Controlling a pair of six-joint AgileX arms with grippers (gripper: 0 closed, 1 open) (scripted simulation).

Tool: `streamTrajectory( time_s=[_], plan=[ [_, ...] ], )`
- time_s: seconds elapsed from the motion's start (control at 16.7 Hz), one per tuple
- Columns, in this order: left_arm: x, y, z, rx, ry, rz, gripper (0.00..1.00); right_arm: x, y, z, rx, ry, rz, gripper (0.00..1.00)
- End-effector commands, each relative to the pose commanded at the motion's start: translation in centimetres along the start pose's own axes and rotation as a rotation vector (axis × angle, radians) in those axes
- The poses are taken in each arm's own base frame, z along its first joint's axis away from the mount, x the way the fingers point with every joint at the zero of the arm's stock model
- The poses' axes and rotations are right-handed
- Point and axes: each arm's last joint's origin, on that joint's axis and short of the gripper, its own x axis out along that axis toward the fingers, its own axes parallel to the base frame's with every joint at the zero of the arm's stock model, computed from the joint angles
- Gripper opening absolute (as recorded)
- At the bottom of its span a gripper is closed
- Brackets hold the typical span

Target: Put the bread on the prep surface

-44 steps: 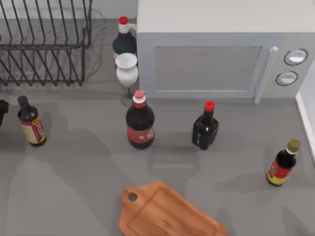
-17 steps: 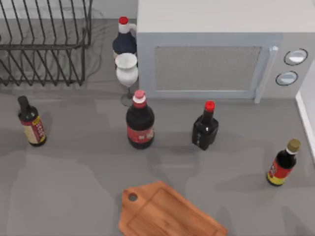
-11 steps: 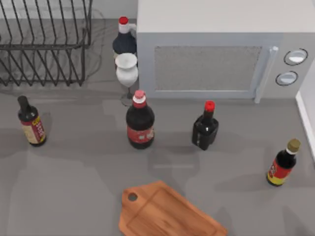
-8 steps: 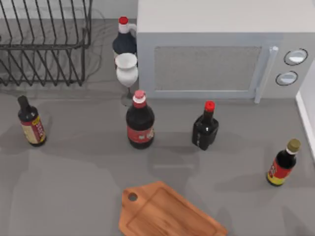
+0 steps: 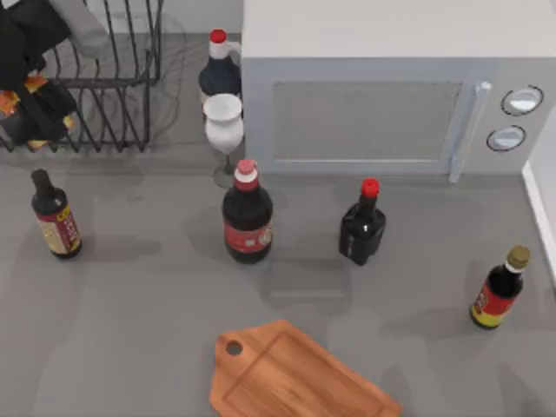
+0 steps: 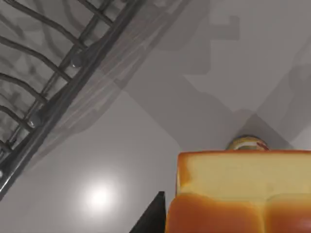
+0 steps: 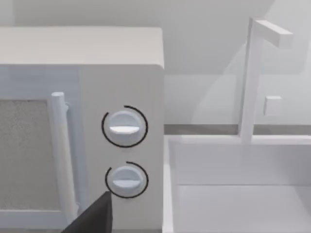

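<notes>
Five bottles and one wine glass [image 5: 224,122] stand on the bench [image 5: 130,330]. The left gripper [image 5: 30,104], over the dish rack [image 5: 113,78] at far left, pinches the one bread [image 6: 243,194]. The cutting board [image 5: 295,378] lies near centre, its long axis diagonal, handle pointing far-left.

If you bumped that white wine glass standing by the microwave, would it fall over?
Probably yes. The white stemmed wine glass carries a wide bowl on a thin stem over a small foot, so it looks top-heavy and apt to tip. It stands close to the red-capped dark bottle and the white microwave, so it might knock against them. If it is real glass, it could break.
</notes>
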Motion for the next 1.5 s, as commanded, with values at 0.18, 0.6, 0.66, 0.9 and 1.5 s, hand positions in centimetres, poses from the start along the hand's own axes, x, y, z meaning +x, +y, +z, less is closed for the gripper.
streamTrajectory(
  time_s=[0.18, 0.6, 0.66, 0.9, 1.5],
  plan=[
    [-0.4, -5.7, 4.0, 0.483, -0.06, -0.033, 0.0, 0.0, 0.0, 0.0, 0.0, 0.0, 0.0, 1.0],
    [2.2, -20.1, 8.6, 1.542, -0.135, -0.161, 0.0, 0.0, 0.0, 0.0, 0.0, 0.0, 0.0, 1.0],
    [2.8, -21.9, 8.7, 1.663, -0.135, -0.186, 0.0, 0.0, 0.0, 0.0, 0.0, 0.0, 0.0, 1.0],
    [5.6, -27.2, 8.1, 2.036, -0.112, -0.291, 0.0, 0.0, 0.0, 0.0, 0.0, 0.0, 0.0, 1.0],
    [7.1, -29.3, 7.3, 2.191, -0.087, -0.359, 0.0, 0.0, 0.0, 0.0, 0.0, 0.0, 0.0, 1.0]
  ],
)
